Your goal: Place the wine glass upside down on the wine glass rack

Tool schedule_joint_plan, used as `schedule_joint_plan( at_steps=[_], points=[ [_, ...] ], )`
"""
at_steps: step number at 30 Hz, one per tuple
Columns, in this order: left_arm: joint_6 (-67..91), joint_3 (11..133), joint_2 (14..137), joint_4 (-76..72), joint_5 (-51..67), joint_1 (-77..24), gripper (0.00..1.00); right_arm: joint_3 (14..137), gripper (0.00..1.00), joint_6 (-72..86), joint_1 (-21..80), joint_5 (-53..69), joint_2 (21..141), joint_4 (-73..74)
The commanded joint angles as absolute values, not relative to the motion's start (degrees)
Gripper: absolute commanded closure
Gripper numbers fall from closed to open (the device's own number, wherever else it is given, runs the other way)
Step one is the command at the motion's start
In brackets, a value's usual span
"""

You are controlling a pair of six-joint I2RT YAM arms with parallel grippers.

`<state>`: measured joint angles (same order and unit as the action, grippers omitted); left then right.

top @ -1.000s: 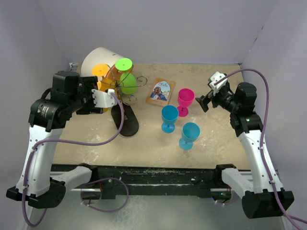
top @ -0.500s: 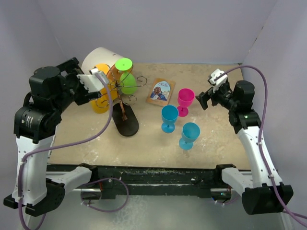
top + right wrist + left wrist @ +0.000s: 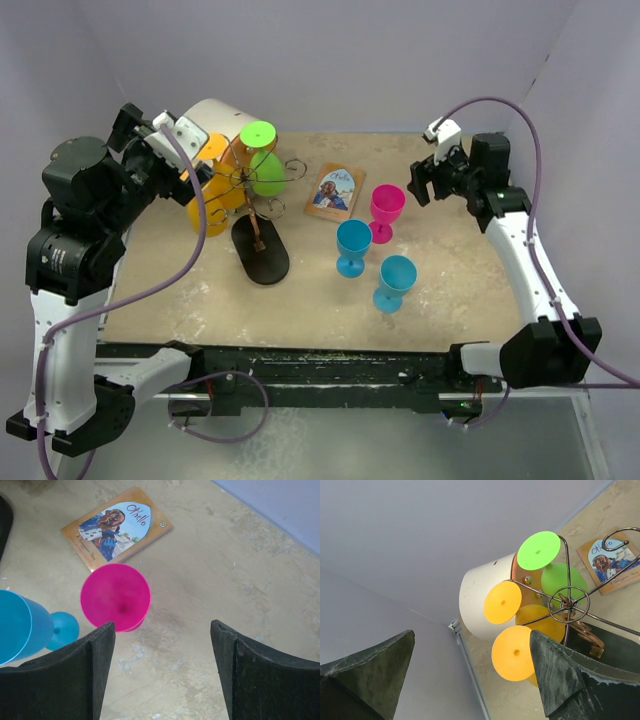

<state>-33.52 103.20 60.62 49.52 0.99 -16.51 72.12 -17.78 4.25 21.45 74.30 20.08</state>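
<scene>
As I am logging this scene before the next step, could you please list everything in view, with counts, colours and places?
wine glass rack: one, dark wire on a black oval base, left of the table's centre
green glass: one, hung upside down on the rack
orange glasses: two, hung upside down on the rack
pink glass: one, upright, right of the rack
blue glasses: two, upright, nearer than the pink glass
book: one, orange-brown cover, flat between the rack and the pink glass
white cylinder: one, behind the rack
table: one, mottled beige
left claw: black, open, empty, raised beside the rack
right claw: black, open, empty, above the pink glass
</scene>
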Motion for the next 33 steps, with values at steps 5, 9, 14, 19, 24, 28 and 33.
schedule_joint_plan(
  at_steps=[5,9,14,19,24,28,33],
  points=[
    [-32.5,102.2,60.0,46.5,1.4,-16.2,0.01,79.6,0.29,-16.3,8.0,16.1,81.6,26.6],
    [-32.7,102.9,60.1,46.6,1.7,-16.2,0.01,82.4,0.36,-16.1,9.8,13.8,85.7,28.6],
    [-33.7,103.9,59.9,46.8,0.4,-16.2,0.01,85.2,0.47,-15.6,11.1,12.1,89.7,29.9],
    [-34.1,104.8,59.9,47.1,0.1,-16.2,0.01,86.9,0.61,-15.6,12.4,11.2,93.0,31.3],
    [-34.1,105.2,59.7,47.1,0.0,-16.2,0.01,87.4,0.66,-15.8,13.2,10.1,94.4,31.6],
    [-34.1,105.2,59.7,47.2,0.1,-16.2,0.01,87.6,0.69,-16.0,13.4,9.7,95.2,31.7],
    [-34.2,105.0,59.5,47.3,0.0,-16.2,0.01,87.2,0.75,-16.1,13.6,9.5,96.1,31.6]
  ],
)
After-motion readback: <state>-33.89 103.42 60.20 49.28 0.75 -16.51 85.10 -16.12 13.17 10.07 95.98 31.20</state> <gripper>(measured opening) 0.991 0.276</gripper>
